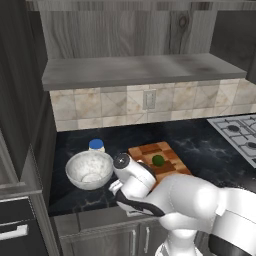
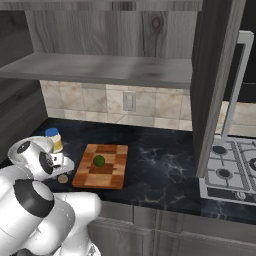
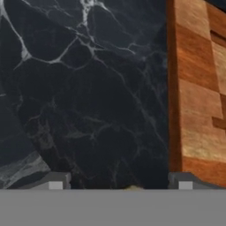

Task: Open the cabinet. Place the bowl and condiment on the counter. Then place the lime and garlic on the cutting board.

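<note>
While lime (image 1: 158, 160) sits on cutting board (image 1: 170, 150), garlic (image 2: 62, 178) lies on counter (image 2: 160, 165).

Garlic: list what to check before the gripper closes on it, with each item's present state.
1. Gripper jaws stand wide apart: ok.
2. Garlic centred between the fingertips: cannot tell; the hand view shows just a pale sliver of it at the bottom, between the tips.
3. Garlic lies on the counter, just off the cutting board: ok for a grasp, not yet placed.
4. Free room on the cutting board beside the lime: ok.
5. Bowl and condiment are on the counter: ok.
</note>
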### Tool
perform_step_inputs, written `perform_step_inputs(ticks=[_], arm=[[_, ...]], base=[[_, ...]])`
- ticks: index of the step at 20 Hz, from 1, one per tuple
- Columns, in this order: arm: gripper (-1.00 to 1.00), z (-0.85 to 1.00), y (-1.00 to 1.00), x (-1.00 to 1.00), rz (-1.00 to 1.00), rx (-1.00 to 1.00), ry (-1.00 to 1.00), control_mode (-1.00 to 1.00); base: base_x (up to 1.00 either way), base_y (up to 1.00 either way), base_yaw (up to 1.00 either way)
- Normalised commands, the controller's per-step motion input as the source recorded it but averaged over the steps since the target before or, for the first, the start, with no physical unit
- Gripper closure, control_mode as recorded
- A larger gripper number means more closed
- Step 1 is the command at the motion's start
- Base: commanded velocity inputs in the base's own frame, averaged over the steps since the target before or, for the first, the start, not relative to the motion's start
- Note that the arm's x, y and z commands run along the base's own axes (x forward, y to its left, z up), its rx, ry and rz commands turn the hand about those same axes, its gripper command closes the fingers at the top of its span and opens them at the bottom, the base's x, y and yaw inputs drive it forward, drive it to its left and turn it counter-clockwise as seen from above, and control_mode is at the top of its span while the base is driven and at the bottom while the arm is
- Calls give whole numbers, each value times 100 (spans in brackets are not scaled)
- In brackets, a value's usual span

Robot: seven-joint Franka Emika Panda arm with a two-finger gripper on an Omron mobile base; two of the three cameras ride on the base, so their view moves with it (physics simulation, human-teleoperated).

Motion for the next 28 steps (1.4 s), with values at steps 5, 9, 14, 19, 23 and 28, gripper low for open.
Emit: perform_step_inputs(ticks=[5, 9, 14, 19, 23, 28], arm=[[-100, -44, -25, -8, 0, 2, 0, -100], [-100, -32, -38, -22, 0, 0, 0, -100], [-100, -1, -6, -4, -1, 0, 0, -100], [-100, 1, -25, -28, 0, 1, -3, -100], [-100, 0, -26, -43, 0, 1, -2, -100], [-100, 0, -7, -14, 0, 0, -1, -100]], base=[[0, 0, 0], [0, 0, 0], [0, 0, 0], [0, 0, 0], [0, 0, 0], [0, 0, 0]])
